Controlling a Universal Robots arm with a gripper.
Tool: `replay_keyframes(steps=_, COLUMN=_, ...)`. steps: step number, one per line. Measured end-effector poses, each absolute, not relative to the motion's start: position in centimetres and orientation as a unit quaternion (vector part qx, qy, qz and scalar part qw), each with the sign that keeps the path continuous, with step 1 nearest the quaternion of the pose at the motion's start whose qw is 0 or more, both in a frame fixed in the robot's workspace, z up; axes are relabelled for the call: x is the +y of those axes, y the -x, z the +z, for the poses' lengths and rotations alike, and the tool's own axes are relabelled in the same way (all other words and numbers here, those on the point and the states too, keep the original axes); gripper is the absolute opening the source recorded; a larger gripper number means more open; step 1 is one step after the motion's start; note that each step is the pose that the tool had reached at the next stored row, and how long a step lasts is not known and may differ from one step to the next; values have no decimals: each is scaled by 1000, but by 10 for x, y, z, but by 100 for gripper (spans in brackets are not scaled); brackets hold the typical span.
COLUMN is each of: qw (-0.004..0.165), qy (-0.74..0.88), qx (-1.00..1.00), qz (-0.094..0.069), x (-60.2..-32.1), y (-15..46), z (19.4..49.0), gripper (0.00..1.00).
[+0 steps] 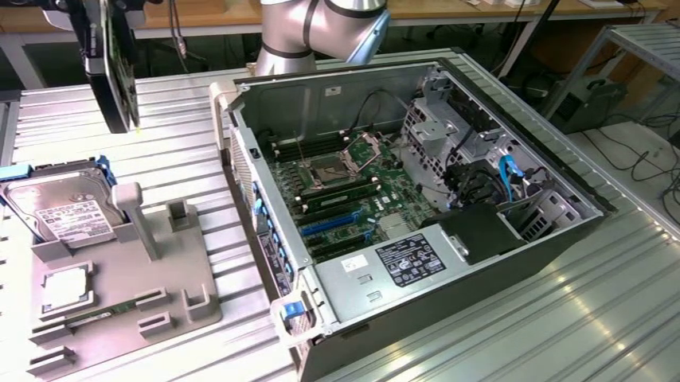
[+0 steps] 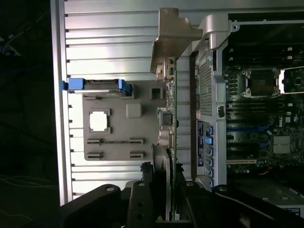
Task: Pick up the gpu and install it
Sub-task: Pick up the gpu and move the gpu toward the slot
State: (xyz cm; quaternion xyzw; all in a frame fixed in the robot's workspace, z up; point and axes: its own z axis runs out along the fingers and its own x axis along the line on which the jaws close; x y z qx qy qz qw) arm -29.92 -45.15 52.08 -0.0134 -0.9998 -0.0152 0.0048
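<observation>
At the counter's (image 1: 531,318) edge on the exterior view's left sits a grey fixture tray (image 1: 197,306). It carries a hard drive (image 1: 64,208) in a blue caddy, a square processor chip (image 1: 66,288) and a green memory stick (image 1: 101,312). Just past the tray, over the counter's far part, the gpu (image 1: 111,72) hangs on edge, lifted off every surface. In the wrist view the end effector (image 2: 167,199) is clamped on the card's near end, and the silver bracket (image 2: 173,35) is at its far end. Next, in the counter's middle, the open computer case (image 1: 425,326) lies on its side. Its raised wall, with a pale handle (image 1: 220,99), stands between the card and the motherboard (image 1: 351,191). The motherboard's blue slots (image 1: 327,226) lie beside a labelled power supply (image 1: 409,261). The arm (image 1: 318,32) rises behind the case.
</observation>
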Motion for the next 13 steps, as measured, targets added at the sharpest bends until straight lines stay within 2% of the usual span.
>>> replay_keyframes(steps=10, qw=5, qy=13, qx=-1000, qz=-15, x=-452, y=299, z=520, gripper=27)
replay_keyframes(steps=13, qw=5, qy=12, qx=-1000, qz=-15, x=-452, y=299, z=512, gripper=27)
